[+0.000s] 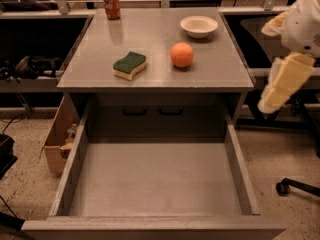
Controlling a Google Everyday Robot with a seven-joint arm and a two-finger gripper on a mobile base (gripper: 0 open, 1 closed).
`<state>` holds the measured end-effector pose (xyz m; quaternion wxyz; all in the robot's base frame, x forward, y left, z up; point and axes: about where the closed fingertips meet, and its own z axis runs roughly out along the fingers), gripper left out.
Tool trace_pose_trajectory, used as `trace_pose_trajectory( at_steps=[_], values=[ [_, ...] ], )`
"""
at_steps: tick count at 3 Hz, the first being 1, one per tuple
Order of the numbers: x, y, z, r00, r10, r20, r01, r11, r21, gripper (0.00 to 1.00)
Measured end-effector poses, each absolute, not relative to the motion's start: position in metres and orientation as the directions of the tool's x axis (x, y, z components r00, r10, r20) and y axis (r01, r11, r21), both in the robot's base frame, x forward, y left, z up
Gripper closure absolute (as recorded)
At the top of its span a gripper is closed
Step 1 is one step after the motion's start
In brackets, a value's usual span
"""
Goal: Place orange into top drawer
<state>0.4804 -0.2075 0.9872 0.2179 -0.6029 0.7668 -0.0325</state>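
The orange [181, 54] sits on the grey cabinet top [150, 39], right of centre, in front of the white bowl. The top drawer [155, 179] is pulled wide open below the cabinet top, and its flat grey bottom holds nothing. My gripper [268, 103] hangs at the right edge of the view, beside the cabinet's right side. It is higher than the cabinet top, to the right of the orange and apart from it. It holds nothing that I can see.
A green-topped sponge [129, 65] lies left of the orange. A white bowl [199, 26] stands at the back right and a red can [111, 3] at the back left. A cardboard box [59, 139] stands on the floor to the left, and a chair wheel [283, 187] to the right.
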Motion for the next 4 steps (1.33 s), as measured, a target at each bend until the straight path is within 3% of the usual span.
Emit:
trace_pose_trajectory(
  at_steps=[2, 4],
  values=[
    [0.628, -0.154, 0.997, -0.086, -0.777, -0.624, -0.884, 0.348, -0.311, 0.0],
    [0.722, -0.091, 0.947, -0.09, -0.672, -0.735, -0.895, 0.378, -0.236, 0.0]
  ],
)
